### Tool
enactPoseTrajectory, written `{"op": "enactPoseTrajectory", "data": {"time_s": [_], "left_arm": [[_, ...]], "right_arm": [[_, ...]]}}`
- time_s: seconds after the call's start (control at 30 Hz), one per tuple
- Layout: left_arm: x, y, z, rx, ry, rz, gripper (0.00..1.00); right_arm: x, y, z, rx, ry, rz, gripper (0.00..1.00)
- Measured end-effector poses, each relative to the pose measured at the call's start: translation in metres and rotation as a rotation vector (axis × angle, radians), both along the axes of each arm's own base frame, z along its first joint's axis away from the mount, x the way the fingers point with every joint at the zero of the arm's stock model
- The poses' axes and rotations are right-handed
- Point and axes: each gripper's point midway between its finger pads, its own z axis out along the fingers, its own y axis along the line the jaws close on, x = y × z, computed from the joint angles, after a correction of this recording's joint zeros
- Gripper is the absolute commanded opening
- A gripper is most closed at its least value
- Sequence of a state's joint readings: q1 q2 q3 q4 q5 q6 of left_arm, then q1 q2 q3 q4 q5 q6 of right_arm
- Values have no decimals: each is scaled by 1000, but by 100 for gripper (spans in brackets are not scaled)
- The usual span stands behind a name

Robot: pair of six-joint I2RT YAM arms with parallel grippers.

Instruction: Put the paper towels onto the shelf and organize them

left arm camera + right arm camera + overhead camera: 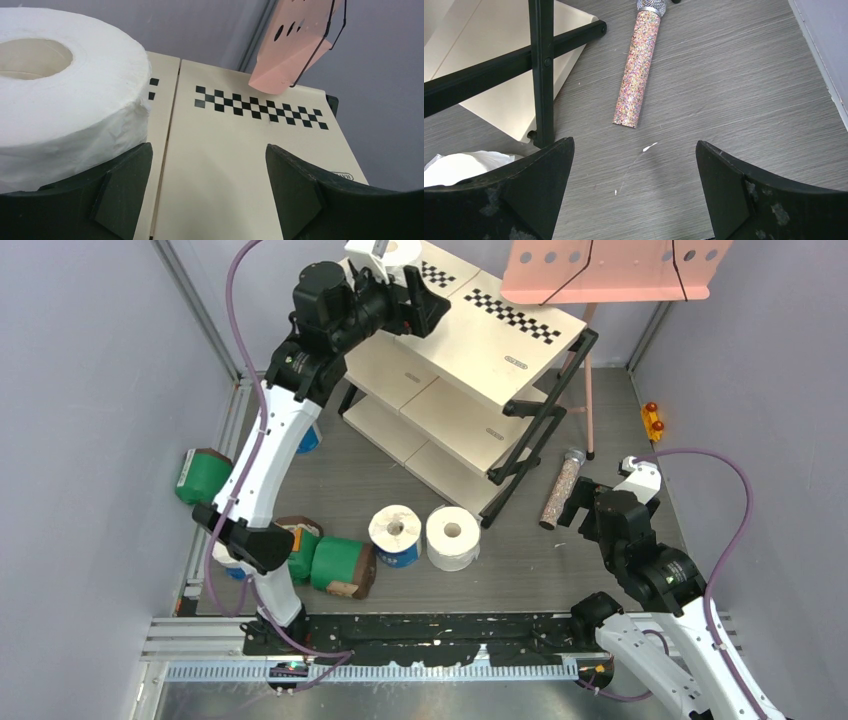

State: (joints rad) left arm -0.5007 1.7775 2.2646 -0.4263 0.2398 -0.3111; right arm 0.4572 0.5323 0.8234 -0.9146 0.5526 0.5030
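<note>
While the left tool [209, 192] hangs spread and empty beside one fat white paper-towel roll [60, 95] on the top cream board of the slanted black-framed shelf [480, 340], other rolls [453, 537] wait on the grey worktop [600, 570], the right tool [634, 192] also spread.

The pink music stand [610, 270] overhangs the shelf [480, 350] top's right end, leaving most of the board open from above.

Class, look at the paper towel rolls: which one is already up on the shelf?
The plain white roll at the top tier's far end, beside the left gripper; the others are down on the table.
</note>
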Motion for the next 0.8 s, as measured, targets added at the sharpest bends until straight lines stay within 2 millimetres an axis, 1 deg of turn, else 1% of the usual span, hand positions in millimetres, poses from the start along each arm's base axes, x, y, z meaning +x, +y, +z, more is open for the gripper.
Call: {"op": "enactPoseTrajectory", "data": {"time_s": [0.27, 0.37, 0.5, 0.57, 0.67, 0.73, 0.8], "left_arm": [[36, 19, 14, -17, -47, 62, 87], [48, 26, 9, -15, -44, 78, 87], [67, 35, -4, -8, -28, 101, 88], [72, 39, -7, -5, -23, 112, 89], [74, 42, -10, -4, -14, 103, 91], [70, 42, -6, -9, -19, 89, 92], [60, 43, -4, -9, -14, 72, 93]], "right_arm": [[0, -1, 0, -2, -1, -5, 100], [0, -1, 0, -3, -2, -5, 100], [0, -1, 0, -5, 1, -6, 100], [1, -1, -1, -7, 5, -6, 100], [1, -1, -1, -7, 5, -6, 100], [1, -1, -1, -7, 5, -6, 100], [1, -1, -1, -7, 5, -6, 100]]}}
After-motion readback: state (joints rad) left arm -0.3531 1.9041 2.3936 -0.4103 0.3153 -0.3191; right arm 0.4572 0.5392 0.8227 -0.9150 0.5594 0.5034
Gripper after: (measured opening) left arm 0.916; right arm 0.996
